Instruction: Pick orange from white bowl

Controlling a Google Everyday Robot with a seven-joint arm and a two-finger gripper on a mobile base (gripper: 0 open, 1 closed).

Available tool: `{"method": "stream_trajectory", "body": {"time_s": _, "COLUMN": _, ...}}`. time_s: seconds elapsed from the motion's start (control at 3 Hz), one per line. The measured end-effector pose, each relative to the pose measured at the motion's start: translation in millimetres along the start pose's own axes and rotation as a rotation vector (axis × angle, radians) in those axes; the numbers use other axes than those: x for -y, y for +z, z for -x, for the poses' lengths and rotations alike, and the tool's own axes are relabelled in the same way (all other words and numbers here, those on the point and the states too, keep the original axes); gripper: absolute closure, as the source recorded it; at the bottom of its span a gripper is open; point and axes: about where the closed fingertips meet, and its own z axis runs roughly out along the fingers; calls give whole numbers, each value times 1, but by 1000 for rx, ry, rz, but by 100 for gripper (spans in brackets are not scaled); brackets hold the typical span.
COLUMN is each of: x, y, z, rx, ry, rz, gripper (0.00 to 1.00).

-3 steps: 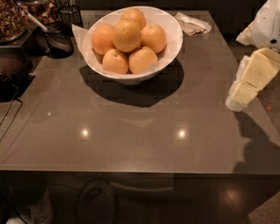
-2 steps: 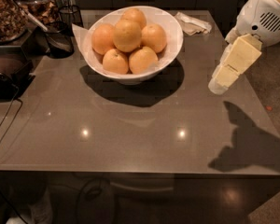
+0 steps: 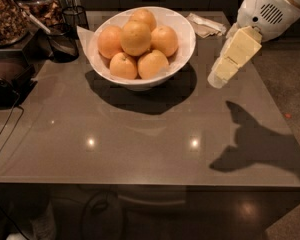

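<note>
Orange (image 3: 135, 37): atop a pile of 6 fruits in bowl (image 3: 189, 43), upper centre, on surface (image 3: 140, 149). Gripper (image 3: 221, 74): upper right, beside bowl, not touching; fingers apart.

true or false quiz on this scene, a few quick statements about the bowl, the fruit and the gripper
1. The orange sits on top of the pile in the white bowl. True.
2. The gripper is inside the bowl. False: it hangs to the right of the bowl, above the table, apart from the fruit.
3. The bowl holds six fruits. True.
4. The bowl stands at the table's near edge. False: it stands toward the far edge.
</note>
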Motion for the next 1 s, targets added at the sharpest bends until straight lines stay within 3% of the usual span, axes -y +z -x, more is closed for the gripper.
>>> {"method": "stream_trajectory", "body": {"time_s": 0.33, "x": 10, "y": 10, "z": 25, "rx": 79, "ry": 68, "rz": 1, "gripper": 0}}
{"method": "stream_trajectory", "body": {"time_s": 0.67, "x": 30, "y": 37, "z": 78, "rx": 129, "ry": 174, "rz": 21, "gripper": 0}}
{"method": "stream_trajectory", "body": {"time_s": 1.0, "x": 30, "y": 38, "z": 80, "rx": 130, "ry": 175, "rz": 22, "gripper": 0}}
